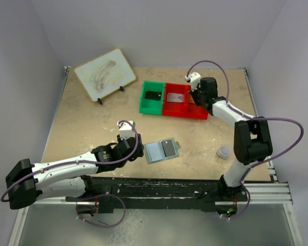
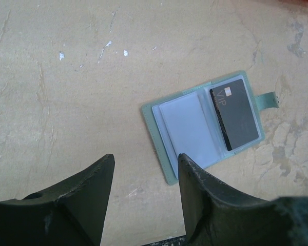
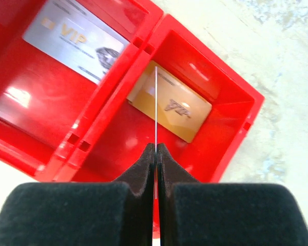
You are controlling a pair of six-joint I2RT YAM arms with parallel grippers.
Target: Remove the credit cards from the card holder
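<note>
While the card holder lies open on the table, we log left gripper spread, empty | holder ahead-right of its jaws, apart | black card in holder's right panel | right gripper pinching thin card edge-on over red bin, above gold card

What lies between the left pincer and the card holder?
Only bare table separates the left pincer from the card holder, as the left wrist view shows.
</note>
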